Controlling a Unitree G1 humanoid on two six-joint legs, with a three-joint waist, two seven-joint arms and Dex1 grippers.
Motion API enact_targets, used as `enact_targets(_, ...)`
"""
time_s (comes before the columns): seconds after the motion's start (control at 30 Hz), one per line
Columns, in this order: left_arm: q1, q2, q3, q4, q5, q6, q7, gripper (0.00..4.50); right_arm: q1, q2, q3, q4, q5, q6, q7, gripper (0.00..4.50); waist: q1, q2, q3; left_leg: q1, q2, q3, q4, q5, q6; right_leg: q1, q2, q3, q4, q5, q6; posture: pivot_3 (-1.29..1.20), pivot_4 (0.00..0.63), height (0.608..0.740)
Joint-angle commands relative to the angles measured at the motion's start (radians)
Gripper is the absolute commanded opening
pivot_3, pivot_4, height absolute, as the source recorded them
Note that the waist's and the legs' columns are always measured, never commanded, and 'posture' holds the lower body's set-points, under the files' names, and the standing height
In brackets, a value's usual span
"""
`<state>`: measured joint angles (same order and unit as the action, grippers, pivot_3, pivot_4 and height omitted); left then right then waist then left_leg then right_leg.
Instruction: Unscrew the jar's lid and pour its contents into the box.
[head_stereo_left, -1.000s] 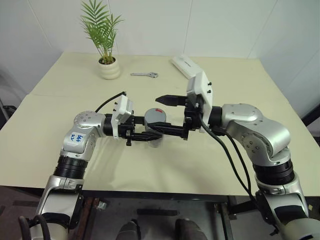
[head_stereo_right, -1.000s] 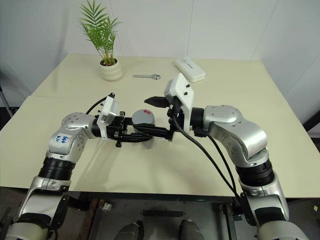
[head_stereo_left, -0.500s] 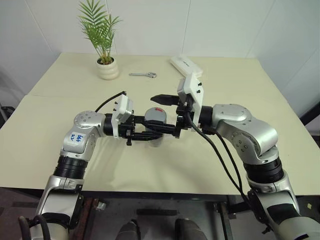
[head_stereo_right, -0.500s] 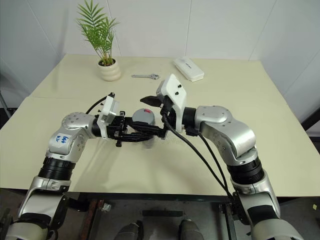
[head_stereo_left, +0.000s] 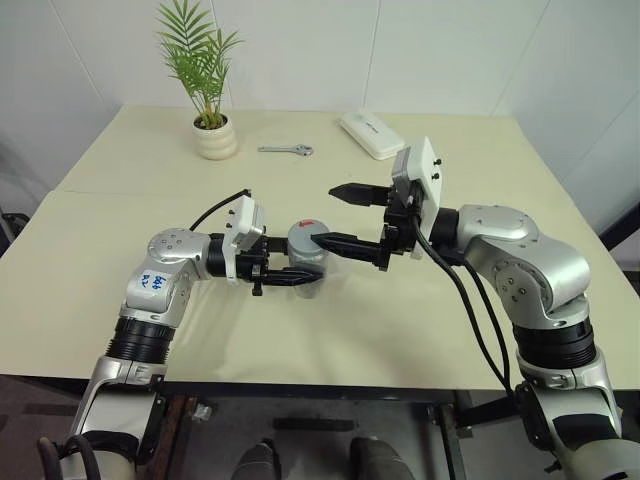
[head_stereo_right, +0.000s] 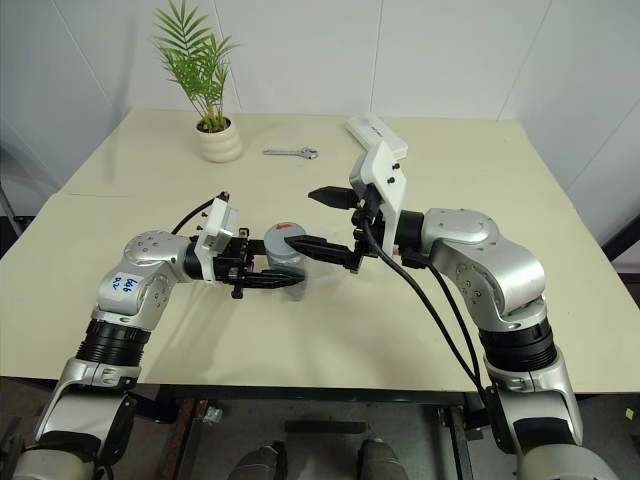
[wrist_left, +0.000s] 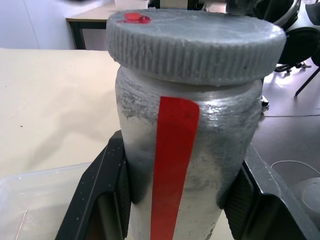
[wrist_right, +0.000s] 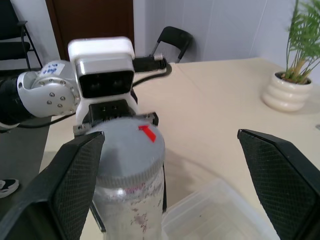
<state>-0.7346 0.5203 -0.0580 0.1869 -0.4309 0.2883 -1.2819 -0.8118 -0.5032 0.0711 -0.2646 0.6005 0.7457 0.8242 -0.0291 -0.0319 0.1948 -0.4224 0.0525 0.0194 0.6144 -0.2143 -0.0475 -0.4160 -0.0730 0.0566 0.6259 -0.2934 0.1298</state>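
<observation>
The jar (head_stereo_left: 305, 262), a cloudy clear cylinder with a red strip down its side, is held upright just above the table, and my left gripper (head_stereo_left: 292, 273) is shut on its body. The grey lid (wrist_left: 195, 47) sits on top of the jar and carries a red mark. My right gripper (head_stereo_left: 336, 214) is open and points left. Its near fingertip is over the lid's right edge and its far finger stands behind and to the right of the jar. The clear plastic box (wrist_right: 220, 212) lies on the table under the jar. The cloudy wall hides the contents.
A white plant pot with a palm (head_stereo_left: 217, 140) stands at the table's back left. A metal wrench (head_stereo_left: 288, 150) and a white oblong case (head_stereo_left: 372, 133) lie along the back. A dark chair (wrist_right: 170, 40) stands beyond the table.
My right gripper has drawn back a little to the right; its near finger still reaches over the jar's lid. It has stayed open. The left gripper and the jar have not moved.
</observation>
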Motion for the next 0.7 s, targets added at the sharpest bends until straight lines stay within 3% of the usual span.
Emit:
enact_targets(0.03,-0.004,0.009,0.014,-0.045,-0.012,-0.005,-0.003,1.94,-0.001,-0.009,-0.023,-0.020,0.014,-0.006,0.009,4.49,0.000,0.000,0.000,0.000,0.000,0.000,0.000,0.000,0.000,0.000,0.000,0.000,0.000,0.000,0.000,0.00,0.150,0.740)
enact_targets(0.33,-0.008,0.011,0.014,-0.040,-0.010,-0.005,-0.004,1.94,-0.046,0.063,-0.021,-0.065,0.118,0.059,-0.015,4.49,0.000,0.000,0.000,0.000,0.000,0.000,0.000,0.000,0.000,0.000,0.000,0.000,0.000,0.000,0.000,0.00,0.150,0.740)
enact_targets(0.5,-0.013,0.005,0.007,-0.038,-0.009,-0.003,-0.006,1.94,-0.074,0.111,0.073,-0.007,0.016,0.020,-0.043,4.49,-0.002,0.000,0.000,0.000,0.000,0.000,0.000,0.000,0.000,0.000,0.000,0.000,0.000,0.000,0.000,0.00,0.150,0.740)
enact_targets(0.7,-0.013,0.004,0.009,-0.036,-0.010,-0.003,-0.005,1.94,-0.083,0.124,0.078,0.013,-0.014,-0.002,-0.032,4.49,0.001,0.000,0.000,0.000,0.000,0.000,0.000,0.000,0.000,0.000,0.000,0.000,0.000,0.000,0.000,0.00,0.150,0.740)
